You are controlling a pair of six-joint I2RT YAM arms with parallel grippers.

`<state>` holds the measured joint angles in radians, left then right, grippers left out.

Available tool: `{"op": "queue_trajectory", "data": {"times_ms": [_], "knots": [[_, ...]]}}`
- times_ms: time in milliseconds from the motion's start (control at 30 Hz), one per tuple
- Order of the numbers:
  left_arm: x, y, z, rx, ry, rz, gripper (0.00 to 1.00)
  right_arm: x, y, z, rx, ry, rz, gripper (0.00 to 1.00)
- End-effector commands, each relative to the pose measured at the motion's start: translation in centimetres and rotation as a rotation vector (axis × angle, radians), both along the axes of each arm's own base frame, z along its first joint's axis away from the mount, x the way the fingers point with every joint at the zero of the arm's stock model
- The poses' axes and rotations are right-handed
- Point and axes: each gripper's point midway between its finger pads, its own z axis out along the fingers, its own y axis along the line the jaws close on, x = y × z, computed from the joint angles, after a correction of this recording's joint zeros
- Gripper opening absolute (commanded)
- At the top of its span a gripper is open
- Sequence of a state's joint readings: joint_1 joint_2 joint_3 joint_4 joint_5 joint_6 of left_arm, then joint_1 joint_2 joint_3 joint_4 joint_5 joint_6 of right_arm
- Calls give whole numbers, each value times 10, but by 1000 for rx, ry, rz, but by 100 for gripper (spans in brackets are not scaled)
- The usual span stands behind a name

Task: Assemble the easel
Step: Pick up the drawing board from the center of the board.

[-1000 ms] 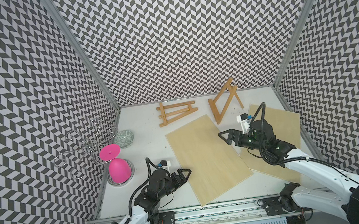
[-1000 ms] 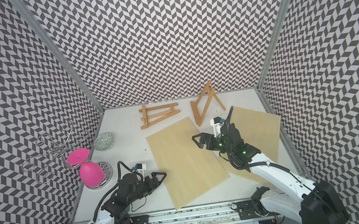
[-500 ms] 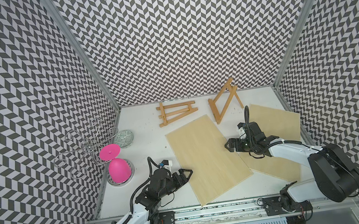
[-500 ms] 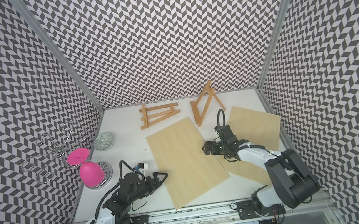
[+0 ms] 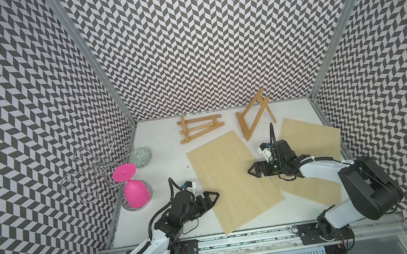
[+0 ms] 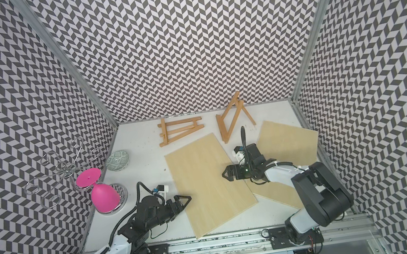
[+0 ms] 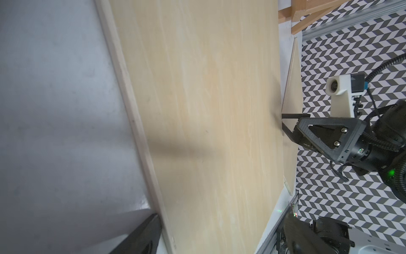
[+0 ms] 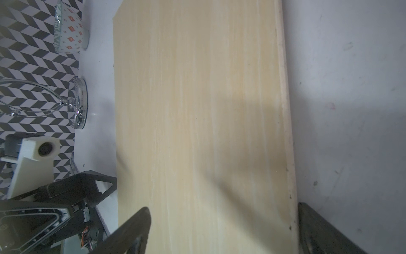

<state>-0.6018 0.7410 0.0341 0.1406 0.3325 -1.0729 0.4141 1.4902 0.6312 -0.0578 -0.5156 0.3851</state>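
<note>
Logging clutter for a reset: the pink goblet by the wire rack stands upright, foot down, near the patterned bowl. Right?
No. The pink goblet is upside down, its flat foot on top and its cup pointing down; both top views show it. It is by the wire rack, near the patterned bowl.

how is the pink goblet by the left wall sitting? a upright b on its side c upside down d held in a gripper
c: the pink goblet has its flat foot on top and its bowl opening downward, over the round base of the wire rack.
</note>
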Motion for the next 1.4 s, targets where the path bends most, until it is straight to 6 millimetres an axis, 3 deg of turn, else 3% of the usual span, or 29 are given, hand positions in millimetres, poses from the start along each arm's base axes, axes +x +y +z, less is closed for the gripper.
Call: {"op": "queue_trajectory", "data": {"times_ms": [0,167,333,500,700,933,1200,1367], "knots": [[-8,-2,-7,-3,33,-18,89,-39,50,70,315,18,247,99],[-9,5,-13,23,36,11,89,-47,53,99,387,1,278,99],[-7,10,-13,51,28,26,90,-59,54,111,422,20,303,99],[-6,11,-13,60,23,33,89,-67,54,138,453,-9,308,99],[-6,11,-12,60,14,28,89,-62,53,166,364,-102,250,99],[-4,2,0,13,-18,1,87,-64,73,192,277,-164,240,87],[-3,-14,17,-25,-70,-35,85,-57,85,205,96,-235,173,64],[-1,-22,25,-22,-91,-59,85,-61,98,213,20,-269,163,55]]}}
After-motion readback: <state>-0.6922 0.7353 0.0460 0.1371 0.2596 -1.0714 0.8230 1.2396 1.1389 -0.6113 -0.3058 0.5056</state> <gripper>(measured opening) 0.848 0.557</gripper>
